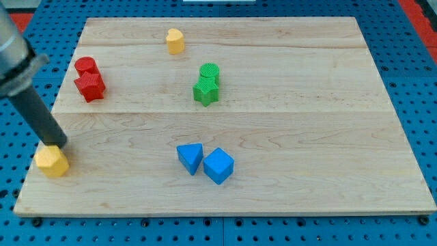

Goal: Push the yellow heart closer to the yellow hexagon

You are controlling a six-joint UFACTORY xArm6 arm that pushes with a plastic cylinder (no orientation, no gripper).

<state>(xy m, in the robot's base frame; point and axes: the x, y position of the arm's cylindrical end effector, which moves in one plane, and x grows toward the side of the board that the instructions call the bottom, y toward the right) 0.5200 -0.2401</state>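
Note:
A yellow block (175, 41), which looks like the heart, sits near the view's top, left of centre, on the wooden board (307, 137). A second yellow block (52, 162), which looks like the hexagon, lies at the view's lower left near the board's left edge. My tip (61, 145) is at the upper right edge of this lower-left yellow block, touching it or almost so. The rod slants up to the view's upper left. The tip is far from the top yellow block.
A red cylinder (86, 65) and a red star (90, 87) sit together at the left. A green cylinder (210, 70) and a green star (205, 91) sit at the centre. A blue triangle (191, 157) and a blue cube (218, 165) lie at the lower middle.

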